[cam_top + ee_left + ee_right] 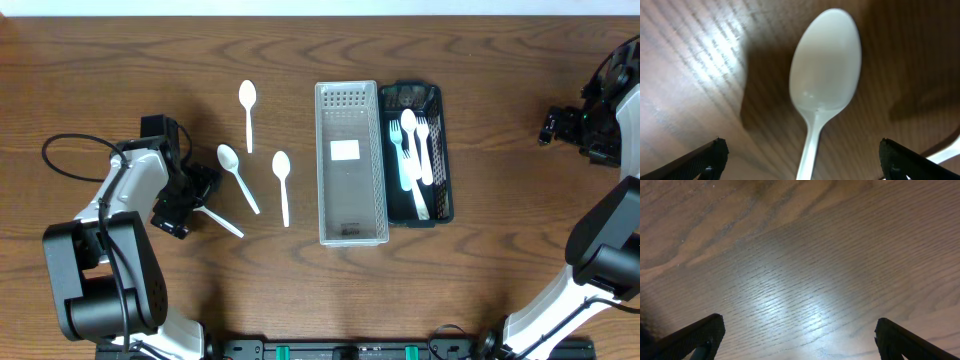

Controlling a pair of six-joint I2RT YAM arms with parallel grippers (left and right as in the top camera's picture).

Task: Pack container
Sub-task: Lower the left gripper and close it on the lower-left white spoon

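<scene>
Left wrist: spoon (825, 65) inside left pincer (801, 159)

The tabletop (500, 270) is brown with dark wavy grain. The spoons (281, 166) are white. The long basket (321, 170) is grey, the cutlery tray (447, 185) black.

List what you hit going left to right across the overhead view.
left end effector → rightmost loose spoon → grey tray → black tray → right end effector
</scene>
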